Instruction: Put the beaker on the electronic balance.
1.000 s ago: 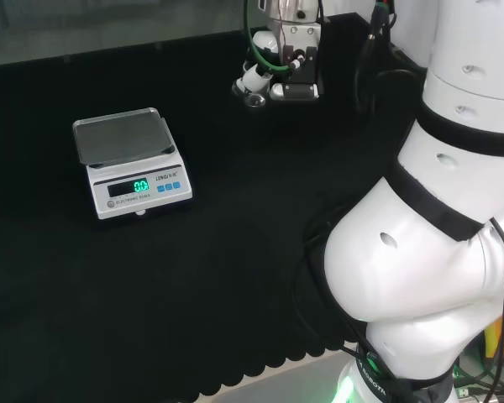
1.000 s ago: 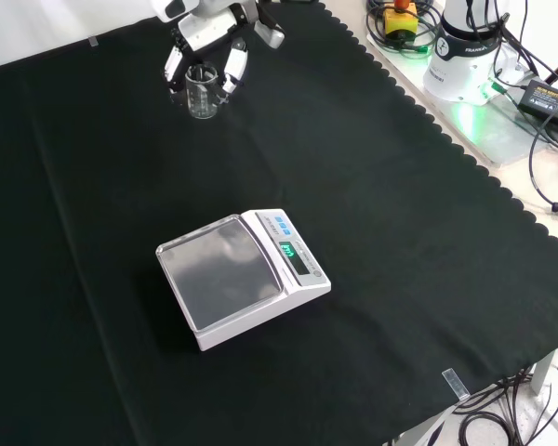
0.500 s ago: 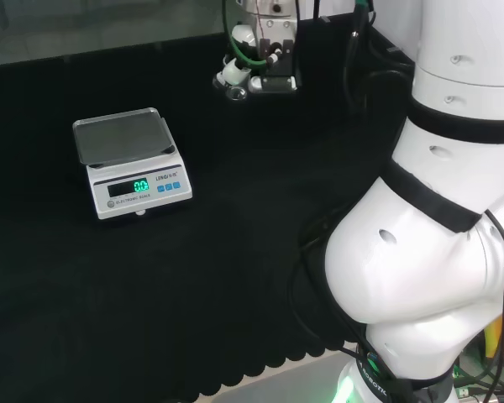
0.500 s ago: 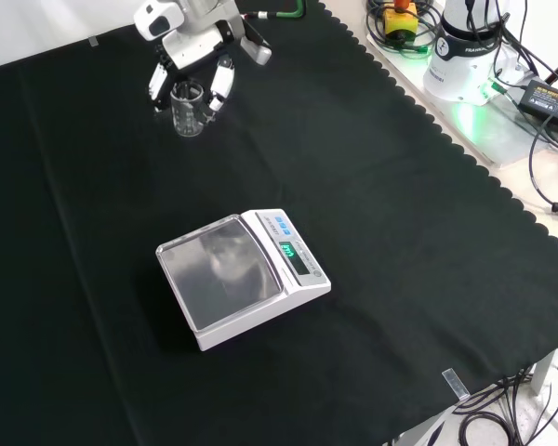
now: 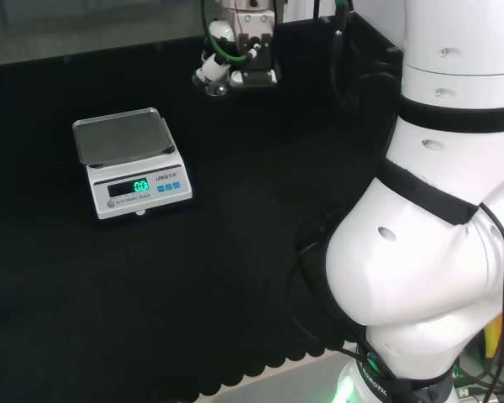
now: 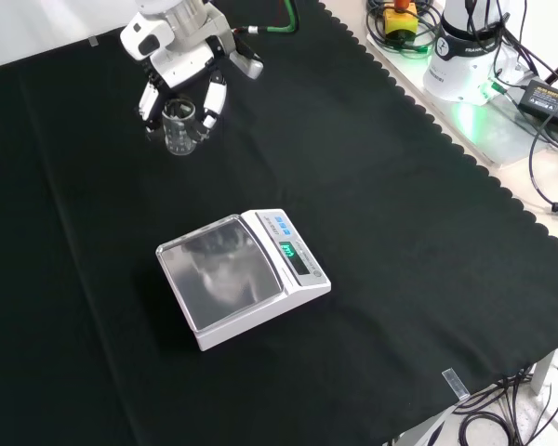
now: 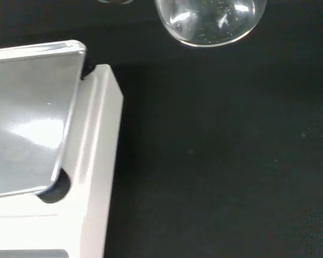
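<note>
Black cloth with a scalloped edge covered the bench, and cables and a power brick lay on the pale surface beyond it at the upper right of the front view. The hand, black and white, hung at the upper left of that view with its fingers curled round a small clear beaker, held upright above the cloth. The glass was hard to make out against the black; in the head view only its rim showed beneath the hand. The balance sat near the middle of the frame, well apart from the beaker, a white box with a square steel pan and a lit green display. The wrist view caught the pan's corner, its far side cut off.
</note>
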Tool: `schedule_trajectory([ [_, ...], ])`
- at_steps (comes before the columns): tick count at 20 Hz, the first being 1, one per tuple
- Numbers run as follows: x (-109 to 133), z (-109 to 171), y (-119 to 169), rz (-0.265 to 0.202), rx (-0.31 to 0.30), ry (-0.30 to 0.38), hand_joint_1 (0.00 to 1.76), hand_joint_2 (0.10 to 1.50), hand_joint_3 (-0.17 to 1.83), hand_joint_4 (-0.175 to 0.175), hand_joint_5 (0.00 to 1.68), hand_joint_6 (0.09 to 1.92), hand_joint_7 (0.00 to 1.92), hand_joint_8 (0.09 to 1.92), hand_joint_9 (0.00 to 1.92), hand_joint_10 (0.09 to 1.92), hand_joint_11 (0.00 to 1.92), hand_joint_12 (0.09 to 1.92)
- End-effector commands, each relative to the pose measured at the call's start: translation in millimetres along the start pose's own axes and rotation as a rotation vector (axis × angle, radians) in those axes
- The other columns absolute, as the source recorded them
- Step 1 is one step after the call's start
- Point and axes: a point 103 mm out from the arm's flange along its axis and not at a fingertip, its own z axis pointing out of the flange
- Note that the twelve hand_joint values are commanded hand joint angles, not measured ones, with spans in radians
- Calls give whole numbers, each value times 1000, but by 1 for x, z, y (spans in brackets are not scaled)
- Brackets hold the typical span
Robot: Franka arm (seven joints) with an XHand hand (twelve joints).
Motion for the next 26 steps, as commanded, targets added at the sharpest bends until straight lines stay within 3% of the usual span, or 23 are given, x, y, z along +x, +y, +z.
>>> schedule_trajectory([
  [1,42,10,7,-57,22,-10,992,919,536,-175,714,871,827,940,1409,427,1616,548],
  [26,126,44,31,-194,85,-35,991,912,550,-175,716,871,829,941,1408,440,1619,544],
])
